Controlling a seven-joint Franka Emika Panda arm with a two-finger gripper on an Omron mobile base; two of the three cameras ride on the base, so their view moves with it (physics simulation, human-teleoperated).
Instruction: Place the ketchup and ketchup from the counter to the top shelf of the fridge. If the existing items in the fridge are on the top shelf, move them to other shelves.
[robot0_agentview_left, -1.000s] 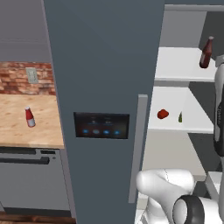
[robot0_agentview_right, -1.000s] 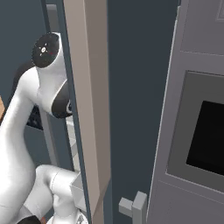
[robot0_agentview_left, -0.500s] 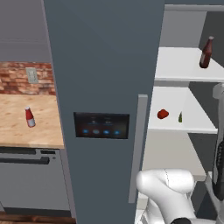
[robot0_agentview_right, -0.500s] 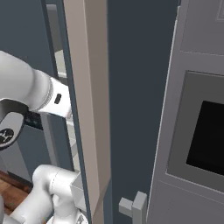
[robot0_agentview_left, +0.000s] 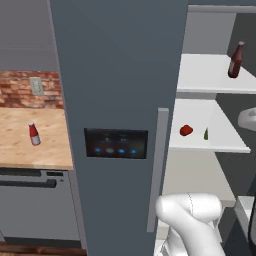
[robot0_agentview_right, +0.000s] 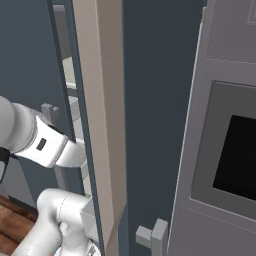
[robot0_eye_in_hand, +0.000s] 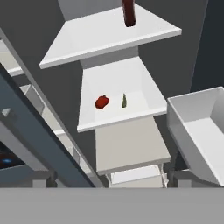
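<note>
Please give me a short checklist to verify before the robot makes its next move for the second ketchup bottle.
1. Dark ketchup upright on top shelf: ok.
2. Red ketchup upright on counter, not yet moved: ok.
3. Red lump and green item off the top shelf, on the shelf below: ok.
4. Fridge door open: ok.
5. Gripper empty and open: ok.
6. Free path from fridge to counter: cannot tell.
</note>
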